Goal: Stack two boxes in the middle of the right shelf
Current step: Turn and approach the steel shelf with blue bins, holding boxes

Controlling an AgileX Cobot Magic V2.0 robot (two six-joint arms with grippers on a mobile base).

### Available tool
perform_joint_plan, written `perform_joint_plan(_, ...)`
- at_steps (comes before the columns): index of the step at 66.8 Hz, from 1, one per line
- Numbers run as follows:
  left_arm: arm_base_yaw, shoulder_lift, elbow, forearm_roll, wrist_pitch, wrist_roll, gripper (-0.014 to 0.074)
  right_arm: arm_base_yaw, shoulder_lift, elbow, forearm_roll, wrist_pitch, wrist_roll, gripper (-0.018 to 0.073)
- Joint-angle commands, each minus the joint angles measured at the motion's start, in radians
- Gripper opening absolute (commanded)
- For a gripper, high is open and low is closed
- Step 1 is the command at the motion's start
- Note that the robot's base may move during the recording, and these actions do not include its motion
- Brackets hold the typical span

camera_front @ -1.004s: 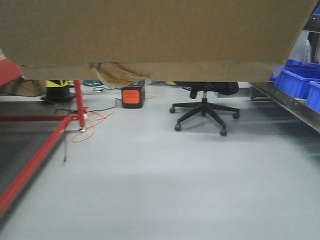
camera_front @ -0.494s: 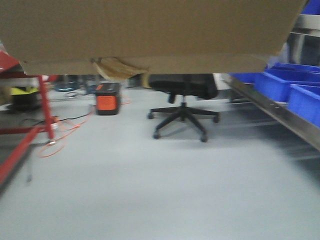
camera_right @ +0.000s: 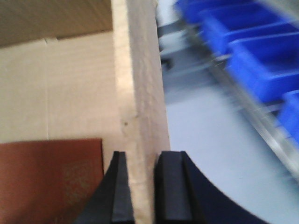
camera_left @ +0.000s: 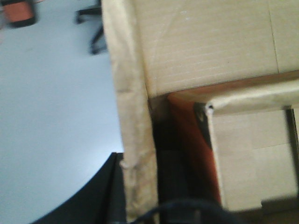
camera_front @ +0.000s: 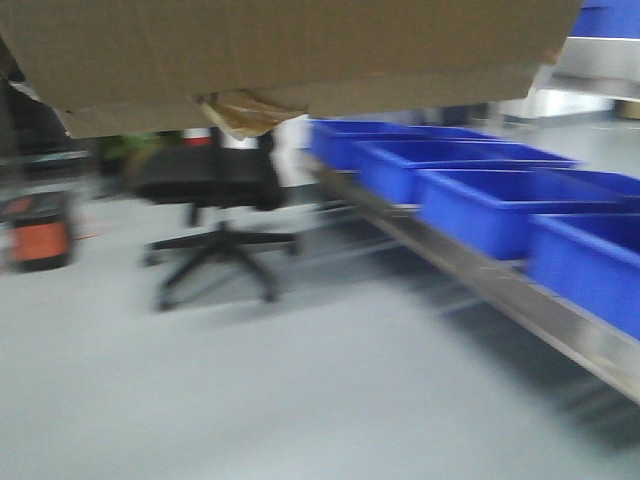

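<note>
A large brown cardboard box [camera_front: 290,50] hangs across the top of the front view, with a crumpled yellowish tape scrap [camera_front: 240,110] dangling under it. My left gripper [camera_left: 140,196] is shut on the box's left wall [camera_left: 133,116]. My right gripper [camera_right: 145,186] is shut on its right wall [camera_right: 140,84], one black finger [camera_right: 173,186] outside and one inside. Inside the big box lies a smaller cardboard box [camera_left: 252,158] beside a red-brown panel [camera_right: 51,177]. The shelf's steel front rail [camera_front: 480,275] runs along the right.
Several blue plastic bins [camera_front: 480,200] sit in a row on the steel shelf level. A black office chair [camera_front: 215,215] stands on the grey floor at left, with an orange-fronted device [camera_front: 38,235] beyond it. The front view is blurred by motion.
The view has swung to the right: chair and orange device slid left, the red frame left the view, and the blue bins and steel rail now fill the right. Both grippers still hold the box.
</note>
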Motion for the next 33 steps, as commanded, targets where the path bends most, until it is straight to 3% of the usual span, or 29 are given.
perform_joint_plan(1,-0.001,-0.012,-0.007,0.018,-0.002,0.007,-0.0111,-0.005,-0.017,-0.013,-0.008,-0.140,0.012,-0.0162)
perform_joint_plan(33,-0.001,-0.012,-0.007,0.022,-0.002,0.007,-0.0111,-0.005,-0.017,-0.013,-0.008,-0.188,0.012,-0.0162)
